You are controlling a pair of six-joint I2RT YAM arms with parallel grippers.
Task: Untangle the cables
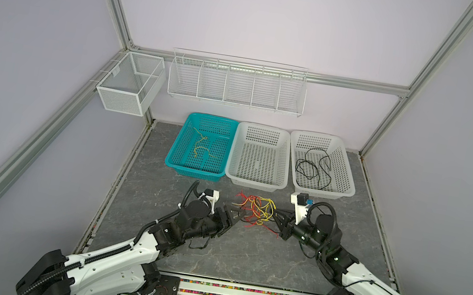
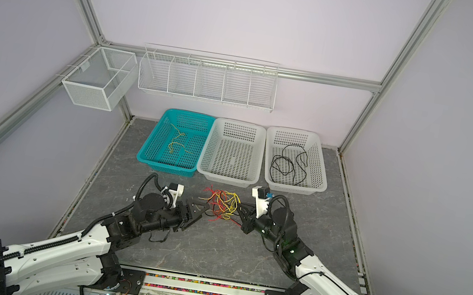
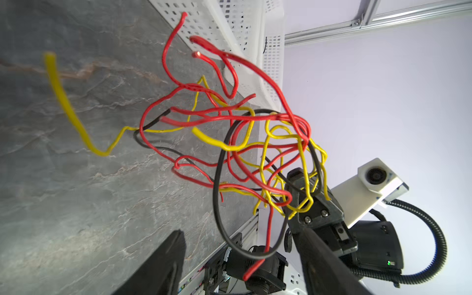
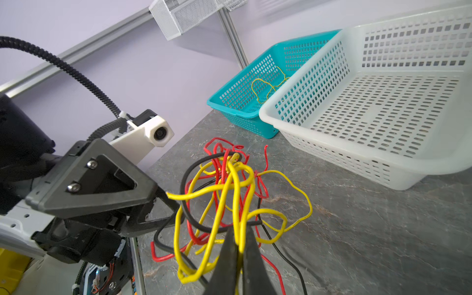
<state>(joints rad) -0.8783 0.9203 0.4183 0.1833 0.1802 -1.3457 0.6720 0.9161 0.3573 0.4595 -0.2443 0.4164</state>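
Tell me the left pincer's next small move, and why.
Probably close the left pincer on one strand of the tangle and draw it away: its jaws stand open beside it, while the right pincer is shut on yellow cables, anchoring the rest.

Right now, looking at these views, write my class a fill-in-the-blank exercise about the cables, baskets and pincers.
1. The cable in the teal basket is ___.
2. The black cable lies in a ___ basket.
3. The right pincer grips a ___ strand of the tangle.
4. The left pincer stands ___.

Missing words: yellow; white; yellow; open.
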